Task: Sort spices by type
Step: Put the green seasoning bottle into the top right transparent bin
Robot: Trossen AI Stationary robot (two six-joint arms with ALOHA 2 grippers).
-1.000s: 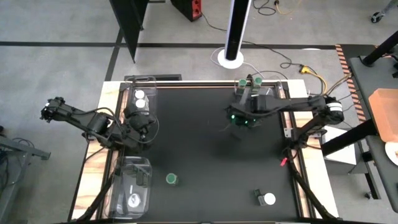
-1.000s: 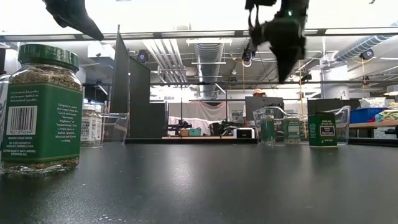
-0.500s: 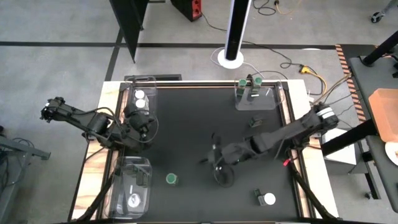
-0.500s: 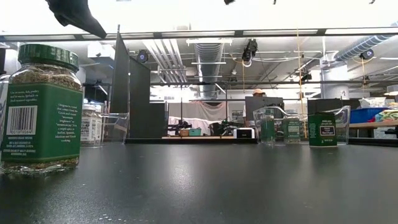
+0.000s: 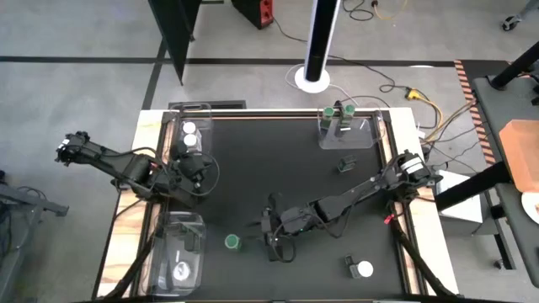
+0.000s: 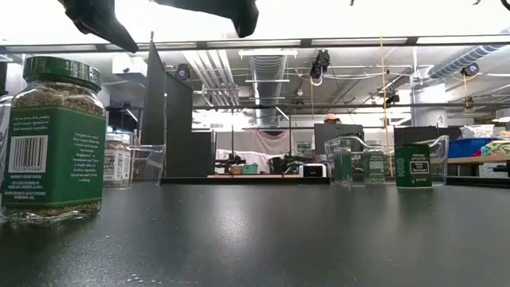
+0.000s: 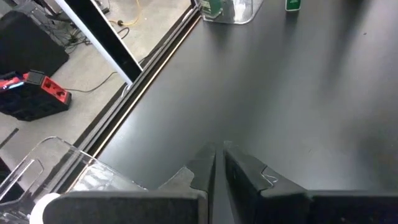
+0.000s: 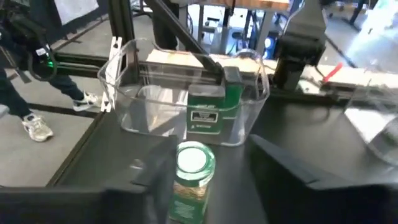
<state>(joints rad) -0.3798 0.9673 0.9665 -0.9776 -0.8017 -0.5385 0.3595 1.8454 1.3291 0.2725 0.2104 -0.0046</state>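
You are lining the right gripper (image 8: 199, 180), fingers parted, on a rigid, likely slick green-lidded glass spice jar (image 8: 191, 180); grip its body.

The right arm stretches low from the table's right edge toward its near-left middle, its right gripper (image 5: 271, 229) with fingers (image 8: 277, 158) parted, while the left arm waits folded at the left side, left gripper (image 7: 219, 163) pressed shut.
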